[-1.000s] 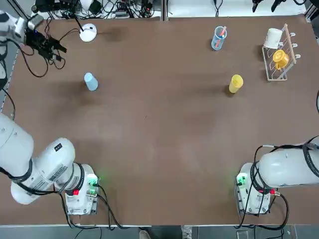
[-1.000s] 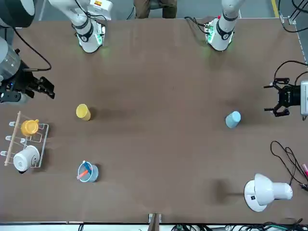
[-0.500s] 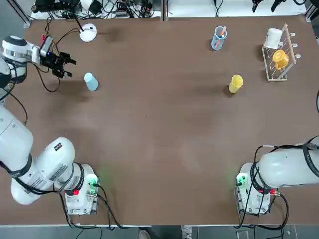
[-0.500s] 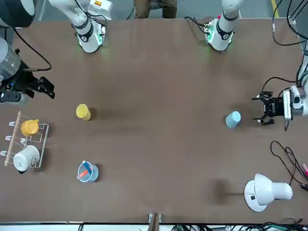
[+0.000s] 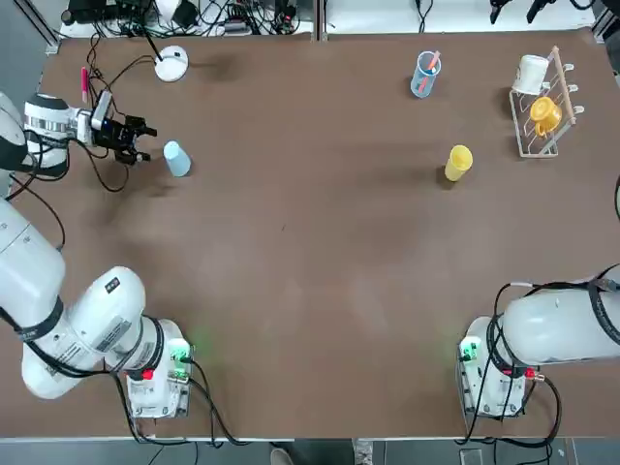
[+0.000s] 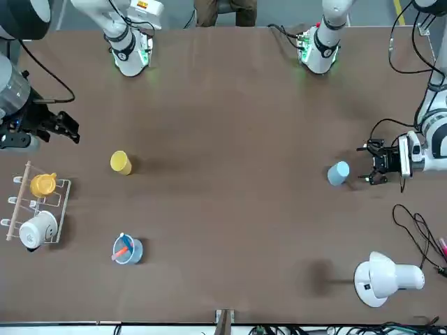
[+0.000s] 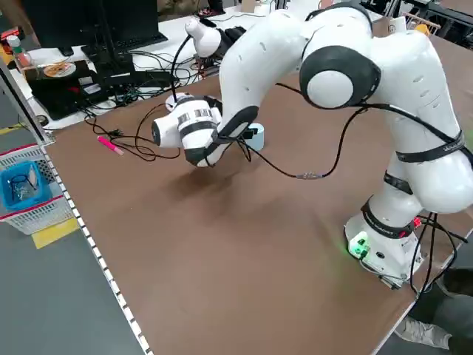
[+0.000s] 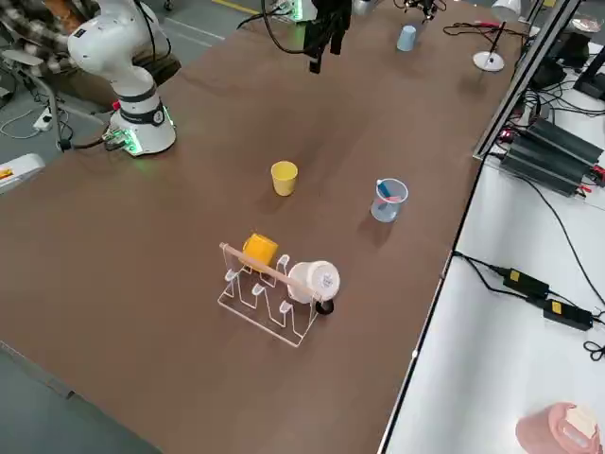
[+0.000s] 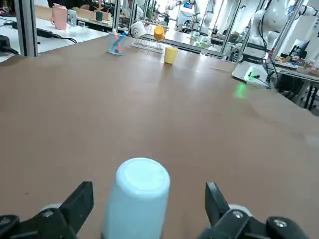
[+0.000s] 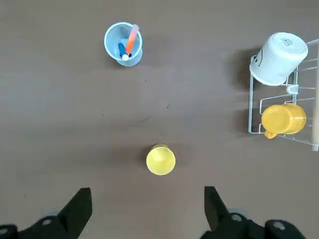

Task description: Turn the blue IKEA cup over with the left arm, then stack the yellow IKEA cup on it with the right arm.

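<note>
The blue IKEA cup (image 5: pixel 176 158) stands at the far left of the table with its closed base up (image 9: pixel 137 199). My left gripper (image 5: pixel 139 139) is low and level just to its left, open, fingertips just short of the cup. The yellow IKEA cup (image 5: pixel 457 162) stands mouth up at the far right (image 6: pixel 120 162). My right gripper (image 10: pixel 147 201) hangs open high above the yellow cup (image 10: pixel 160 160), holding nothing (image 8: pixel 326 33).
A clear blue tumbler with sticks (image 5: pixel 424 74) stands beyond the yellow cup. A wire rack (image 5: pixel 542 136) at the far right holds a white mug and a yellow-orange mug. A white round lamp base (image 5: pixel 171 64) and loose cables (image 5: pixel 102 179) lie near the left gripper.
My left gripper has dropped level with the blue cup. The cups and the right arm have not moved.
</note>
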### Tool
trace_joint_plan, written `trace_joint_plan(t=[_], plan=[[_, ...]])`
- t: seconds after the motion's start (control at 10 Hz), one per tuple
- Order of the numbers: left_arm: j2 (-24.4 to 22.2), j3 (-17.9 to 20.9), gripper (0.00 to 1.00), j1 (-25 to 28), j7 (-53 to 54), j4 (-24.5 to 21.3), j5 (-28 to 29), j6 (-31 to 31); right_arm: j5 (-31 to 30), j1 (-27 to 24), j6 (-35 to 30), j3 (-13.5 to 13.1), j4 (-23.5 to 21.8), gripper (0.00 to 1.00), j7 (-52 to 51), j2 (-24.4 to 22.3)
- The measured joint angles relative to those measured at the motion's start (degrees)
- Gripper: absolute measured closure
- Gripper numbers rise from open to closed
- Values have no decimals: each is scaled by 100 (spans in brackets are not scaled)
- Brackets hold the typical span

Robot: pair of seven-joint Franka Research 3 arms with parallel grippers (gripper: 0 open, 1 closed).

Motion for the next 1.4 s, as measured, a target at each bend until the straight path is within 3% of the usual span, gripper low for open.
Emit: trace_joint_plan(t=[0.6,1.4], plan=[[512,-149,1,-21,501,2,-99,518,0,0,-1,-5,-2,0,0,0],[792,-442,3,-28,649,2,-236,758,0,0,-4,-11,-33,0,0,0]])
